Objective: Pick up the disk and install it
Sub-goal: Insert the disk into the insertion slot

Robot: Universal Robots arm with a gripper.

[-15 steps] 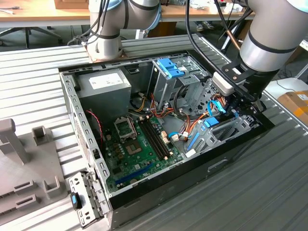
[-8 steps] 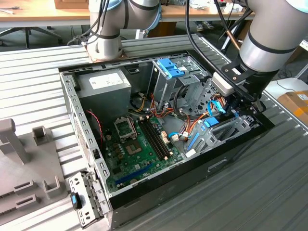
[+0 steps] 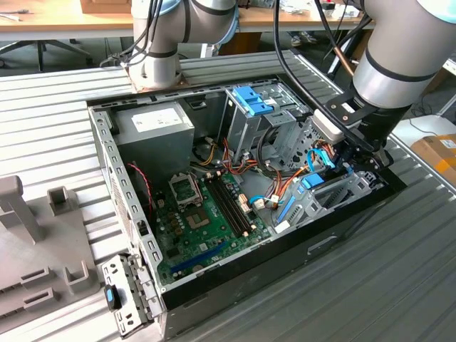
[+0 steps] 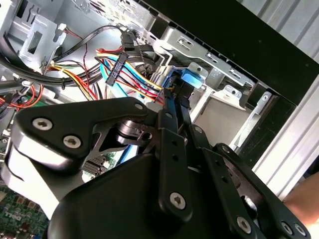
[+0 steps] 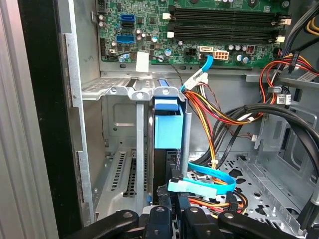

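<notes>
Keeping the gripper (image 4: 178, 102) at the mostly hidden disk (image 5: 167, 127) at the exterior view's right, being unable to tell its grasp.

Looks like a robot lab or workshop. A big grey robot arm (image 3: 399, 64) stands on a ribbed metal table (image 3: 43, 128), w/ an open PC case (image 3: 114, 171) on it, boards & wires showing. A wood desk (image 3: 57, 18) sits at the back, & a cardboard box (image 3: 438, 153) on the exterior view's right.
</notes>
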